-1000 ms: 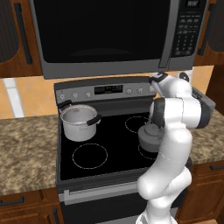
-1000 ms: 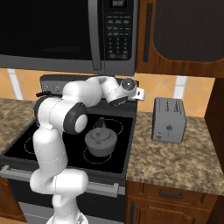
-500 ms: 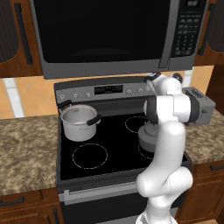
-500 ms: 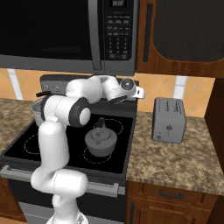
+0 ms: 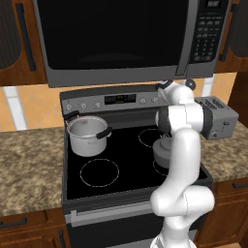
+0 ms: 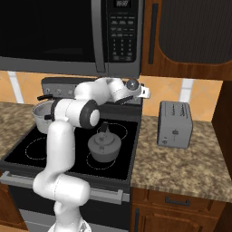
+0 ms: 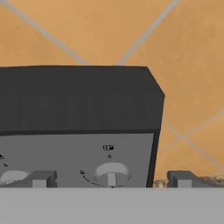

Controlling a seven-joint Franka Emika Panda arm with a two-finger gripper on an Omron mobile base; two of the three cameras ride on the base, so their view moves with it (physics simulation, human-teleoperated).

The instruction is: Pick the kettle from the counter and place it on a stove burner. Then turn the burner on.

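The dark grey kettle (image 6: 105, 145) stands upright on the front right burner of the black stove (image 6: 27, 147). In the left base view my arm hides much of the kettle (image 5: 162, 149). My gripper (image 6: 142, 93) is raised at the right end of the stove's back control panel (image 5: 111, 100), well above and behind the kettle. In the hand view the gripper (image 7: 111, 179) is open, its fingertips (image 7: 40, 179) set wide on either side of the rightmost knob (image 7: 111, 171), with nothing held. The speckled counter (image 6: 181, 163) flanks the stove.
A steel pot (image 5: 87, 135) sits on the back left burner. A grey toaster (image 6: 174, 123) stands on the right counter near the wall. A black microwave (image 5: 121, 38) hangs low over the stove. Another knob (image 7: 13, 176) lies left of the rightmost one.
My elbow and forearm have swung a little to the left while the hand stays at the panel's right end. The kettle and pot have not moved.
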